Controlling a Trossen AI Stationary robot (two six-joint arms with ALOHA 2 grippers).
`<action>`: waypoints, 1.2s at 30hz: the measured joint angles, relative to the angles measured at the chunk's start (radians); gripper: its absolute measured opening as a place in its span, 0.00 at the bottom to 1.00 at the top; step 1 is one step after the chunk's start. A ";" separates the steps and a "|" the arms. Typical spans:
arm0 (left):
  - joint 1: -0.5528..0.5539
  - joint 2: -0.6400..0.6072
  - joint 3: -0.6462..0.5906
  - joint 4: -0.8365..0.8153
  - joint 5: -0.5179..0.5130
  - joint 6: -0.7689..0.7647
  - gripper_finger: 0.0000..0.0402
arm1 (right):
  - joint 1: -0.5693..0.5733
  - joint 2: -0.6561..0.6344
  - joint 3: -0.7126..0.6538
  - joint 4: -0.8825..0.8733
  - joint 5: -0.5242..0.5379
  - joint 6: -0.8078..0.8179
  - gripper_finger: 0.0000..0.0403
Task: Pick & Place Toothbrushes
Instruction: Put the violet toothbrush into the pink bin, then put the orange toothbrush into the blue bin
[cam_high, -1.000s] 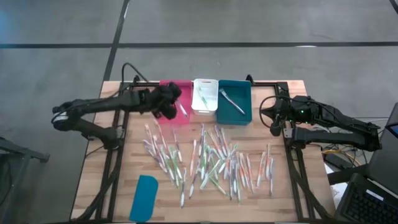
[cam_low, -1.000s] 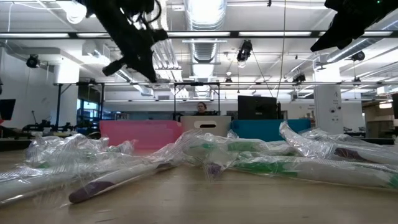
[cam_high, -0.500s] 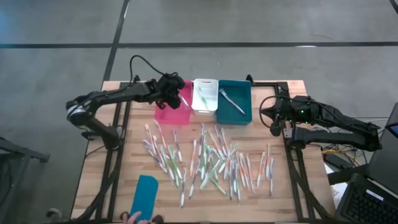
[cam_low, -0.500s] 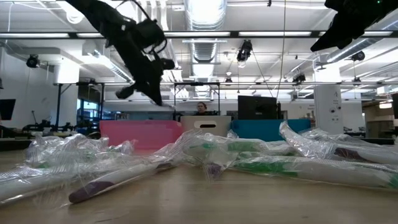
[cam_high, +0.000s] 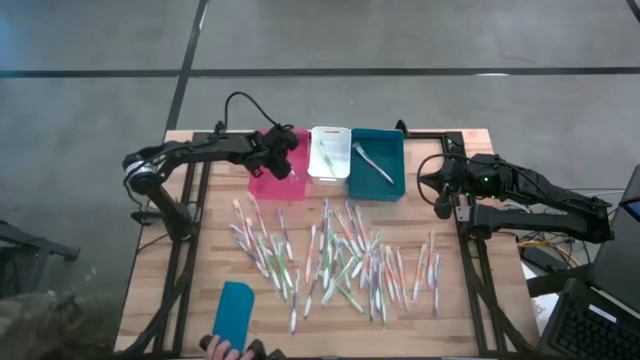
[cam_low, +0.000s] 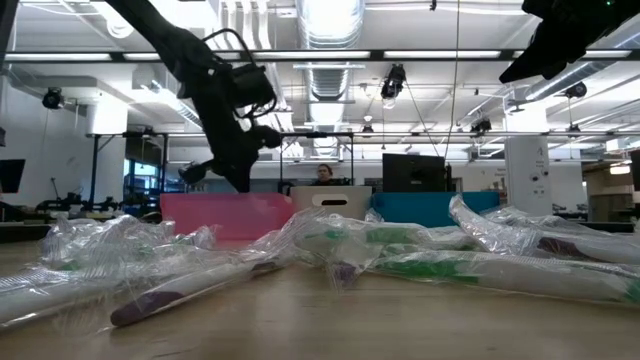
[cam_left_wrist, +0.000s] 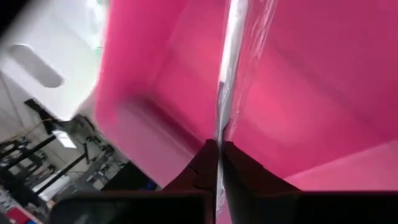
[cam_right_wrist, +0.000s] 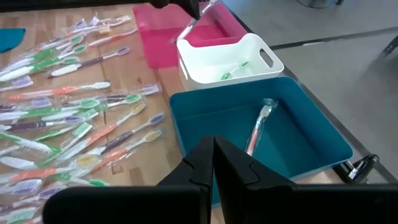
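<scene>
A wrapped toothbrush (cam_left_wrist: 231, 68) is pinched by the left claw (cam_left_wrist: 217, 163) over the pink bin (cam_high: 277, 182). Released crookedly, it could be caught on the rim. The right claw (cam_right_wrist: 213, 157) is held pressed together above the counter (cam_high: 455, 300).

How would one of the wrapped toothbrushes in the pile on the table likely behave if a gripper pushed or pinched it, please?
The toothbrushes are thin sticks, so probably light and stiff. Each sits in a clear crinkly wrapper, which may slide between fingers. They lie crossed over one another, so pushing one would likely drag its neighbours.
</scene>
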 joint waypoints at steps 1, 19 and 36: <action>0.000 0.005 -0.002 -0.018 -0.001 0.000 0.05 | 0.000 0.000 0.000 0.000 0.000 -0.003 0.02; -0.016 0.040 -0.004 -0.033 0.001 -0.149 0.24 | 0.000 -0.001 0.000 0.000 0.000 0.000 0.02; -0.186 -0.189 -0.004 -0.081 -0.057 -0.575 0.28 | 0.000 0.000 0.000 0.000 0.000 0.000 0.02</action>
